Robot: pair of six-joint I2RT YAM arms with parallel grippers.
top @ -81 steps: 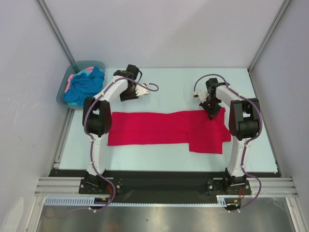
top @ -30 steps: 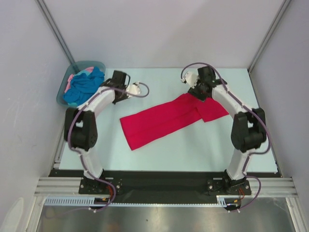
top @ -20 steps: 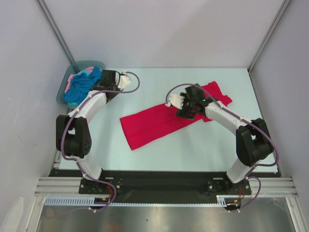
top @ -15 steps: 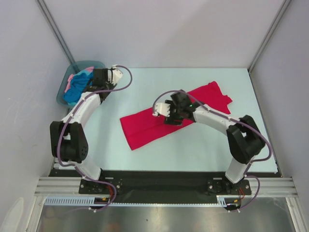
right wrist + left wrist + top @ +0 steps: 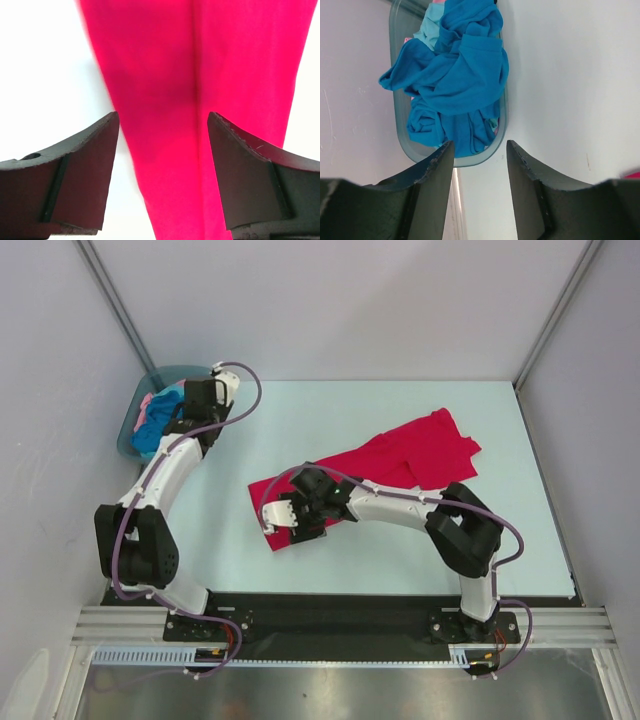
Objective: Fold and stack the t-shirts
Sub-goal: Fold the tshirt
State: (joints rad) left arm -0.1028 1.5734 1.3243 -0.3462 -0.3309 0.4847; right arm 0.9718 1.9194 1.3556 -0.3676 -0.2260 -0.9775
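The crimson-red t-shirt [image 5: 405,455] lies as a long folded strip slanting across the table, also filling the right wrist view [image 5: 200,75]. My right gripper [image 5: 303,523] hovers open over its near-left end [image 5: 163,150], with nothing gripped. The turquoise-blue t-shirt [image 5: 162,425] sits crumpled in the grey-teal tub [image 5: 128,440]; a bit of the pale pink t-shirt [image 5: 148,402] shows beside it. My left gripper [image 5: 193,408] stands open just beside the tub's rim [image 5: 470,161], the blue t-shirt [image 5: 455,75] ahead of its fingers [image 5: 479,167].
The tub stands at the far left corner, against the left wall. Bare pale table [image 5: 330,410] lies between the tub and the red shirt. Grey walls and metal frame posts close in the back and sides.
My right gripper let go of the red shirt's far end and swept along it to the near-left end. My left arm swung left to the tub. Both grippers opened wider.
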